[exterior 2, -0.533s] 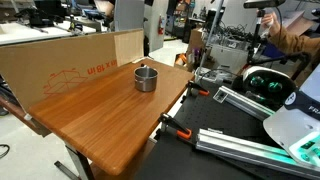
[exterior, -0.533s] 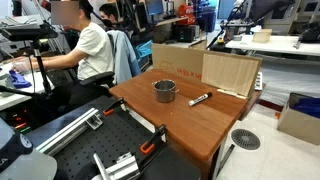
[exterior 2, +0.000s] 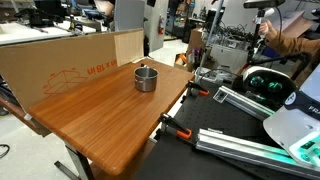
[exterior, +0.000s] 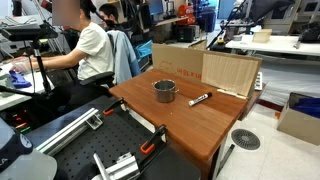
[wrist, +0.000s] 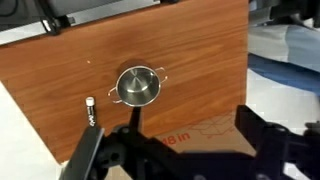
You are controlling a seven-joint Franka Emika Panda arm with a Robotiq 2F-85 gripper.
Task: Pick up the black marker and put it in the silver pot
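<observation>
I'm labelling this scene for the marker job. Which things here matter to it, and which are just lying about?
For the job:
- slim black marker, lying on the brown wooden table
- small round silver metal pot, apart from the marker

Just lying about:
- brown cardboard panels, standing behind the pot
- orange clamps at the table's edge

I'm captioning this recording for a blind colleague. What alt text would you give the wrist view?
Seen from above, a silver pot stands on a wooden table, with a black marker lying apart from it, to its left in the picture. The dark gripper hangs open and empty across the bottom edge, above both.
</observation>
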